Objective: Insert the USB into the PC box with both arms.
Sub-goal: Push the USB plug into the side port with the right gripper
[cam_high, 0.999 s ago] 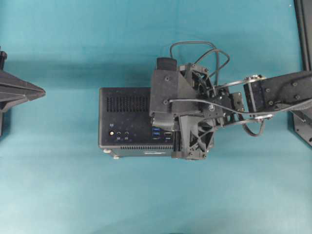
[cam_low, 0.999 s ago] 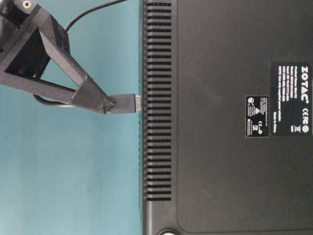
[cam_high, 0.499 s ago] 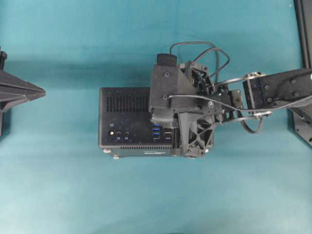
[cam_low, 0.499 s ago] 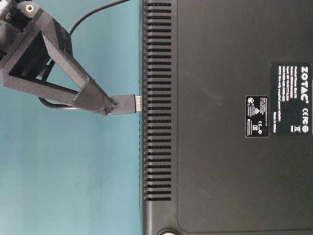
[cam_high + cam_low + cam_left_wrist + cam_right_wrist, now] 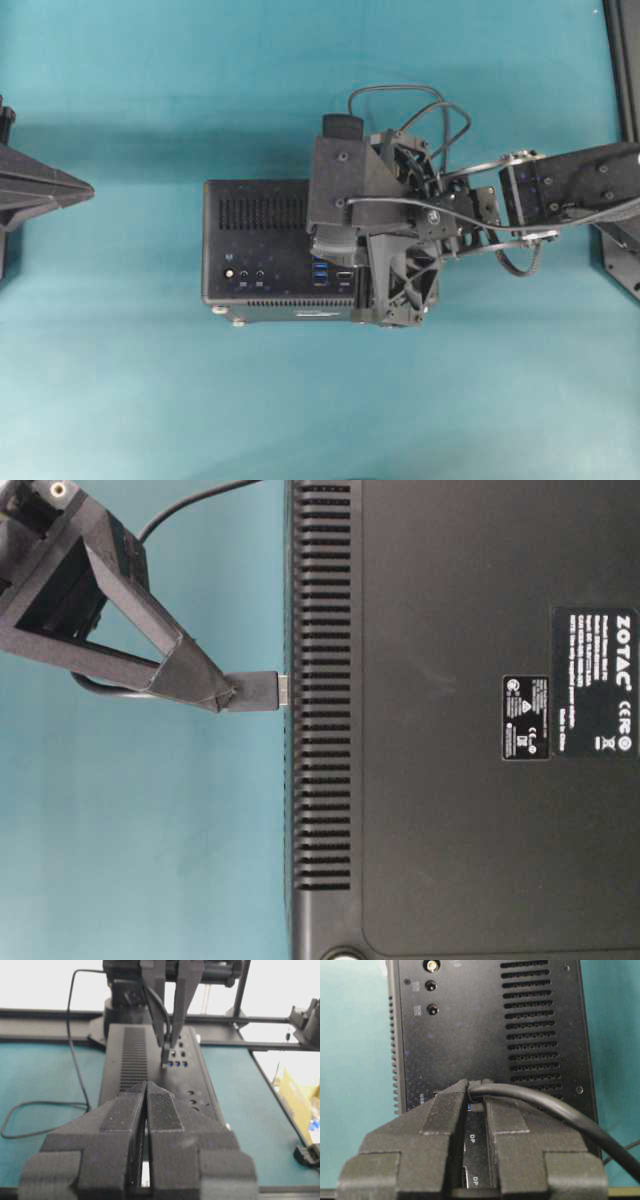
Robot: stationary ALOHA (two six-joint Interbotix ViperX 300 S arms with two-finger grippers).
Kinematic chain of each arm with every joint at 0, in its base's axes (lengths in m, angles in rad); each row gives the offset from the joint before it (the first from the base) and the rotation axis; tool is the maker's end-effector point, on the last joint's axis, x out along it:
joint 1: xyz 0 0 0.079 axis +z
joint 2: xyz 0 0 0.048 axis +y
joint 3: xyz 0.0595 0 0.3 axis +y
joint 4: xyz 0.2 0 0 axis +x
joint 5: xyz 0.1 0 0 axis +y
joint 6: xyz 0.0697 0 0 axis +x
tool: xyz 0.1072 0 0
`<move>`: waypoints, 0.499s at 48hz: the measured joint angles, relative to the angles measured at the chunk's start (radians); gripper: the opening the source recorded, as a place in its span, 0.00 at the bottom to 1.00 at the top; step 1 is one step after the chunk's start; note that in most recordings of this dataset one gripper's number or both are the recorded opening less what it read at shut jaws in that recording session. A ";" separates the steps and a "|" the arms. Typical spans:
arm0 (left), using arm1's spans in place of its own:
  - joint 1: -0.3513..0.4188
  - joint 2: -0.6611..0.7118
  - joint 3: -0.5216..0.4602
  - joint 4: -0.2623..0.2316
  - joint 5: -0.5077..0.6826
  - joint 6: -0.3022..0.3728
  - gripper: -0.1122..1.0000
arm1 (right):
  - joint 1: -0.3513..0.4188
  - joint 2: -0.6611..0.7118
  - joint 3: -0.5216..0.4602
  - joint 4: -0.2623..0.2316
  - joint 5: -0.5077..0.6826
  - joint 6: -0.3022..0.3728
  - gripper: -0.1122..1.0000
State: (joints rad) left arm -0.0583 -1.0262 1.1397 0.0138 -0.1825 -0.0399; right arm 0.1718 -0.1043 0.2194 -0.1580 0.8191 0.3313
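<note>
The black PC box (image 5: 255,240) lies mid-table with its port face up. My right gripper (image 5: 476,1085) hangs over the right part of that face, shut on the USB plug (image 5: 255,691). The plug's silver end (image 5: 284,691) meets the box's port face (image 5: 300,691) by the blue ports (image 5: 177,1064). How deep it sits cannot be told. The USB cable (image 5: 545,1104) runs back over a finger and loops behind the box (image 5: 395,88). My left gripper (image 5: 146,1084) is shut on nothing, pointing at the box from the far left (image 5: 60,188), well apart from it.
The right arm (image 5: 560,190) reaches in from the right edge and covers the box's right end. A black frame rail (image 5: 625,60) stands at the far right. Teal table surface (image 5: 300,400) surrounds the box.
My right gripper wobbled slightly right and back with the plug. The plug's end stays at the box's face. The left arm has not moved.
</note>
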 measured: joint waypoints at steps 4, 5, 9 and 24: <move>0.002 0.000 0.002 0.000 0.000 0.000 0.10 | -0.009 0.000 0.003 0.002 0.002 0.000 0.21; 0.000 0.000 0.002 0.000 0.000 0.000 0.10 | -0.011 0.002 0.005 0.003 0.002 0.000 0.21; 0.000 0.000 0.002 0.000 0.000 0.000 0.10 | -0.014 0.000 0.006 0.005 0.002 0.000 0.21; 0.000 -0.003 0.006 0.000 0.000 0.000 0.10 | -0.009 0.003 0.006 0.015 -0.005 0.000 0.21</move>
State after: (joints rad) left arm -0.0583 -1.0293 1.1459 0.0138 -0.1825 -0.0399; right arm 0.1626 -0.1012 0.2255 -0.1427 0.8145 0.3313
